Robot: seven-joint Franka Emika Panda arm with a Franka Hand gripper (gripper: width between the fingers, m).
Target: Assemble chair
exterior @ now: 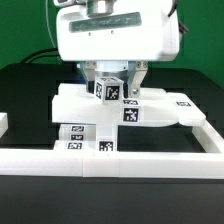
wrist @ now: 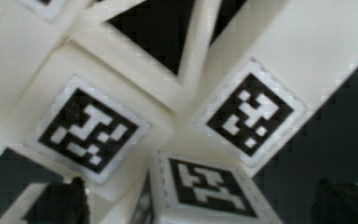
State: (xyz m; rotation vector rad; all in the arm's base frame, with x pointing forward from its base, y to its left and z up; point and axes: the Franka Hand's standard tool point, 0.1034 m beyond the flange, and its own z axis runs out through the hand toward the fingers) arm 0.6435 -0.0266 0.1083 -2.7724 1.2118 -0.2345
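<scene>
The chair parts are matte white pieces with black-and-white tags, bunched together at the table's middle. A small tagged block stands on top of them, and a flat piece reaches toward the exterior view's right. My gripper hangs straight over the block, one finger on each side. In the wrist view the block's tagged face lies between my dark fingers, with a gap showing on each side. The gripper looks open. Other tagged faces fill that blurred view.
A long low white border wall runs along the front and turns back at the exterior view's right. A short wall piece shows at the left edge. Cables lie behind the arm.
</scene>
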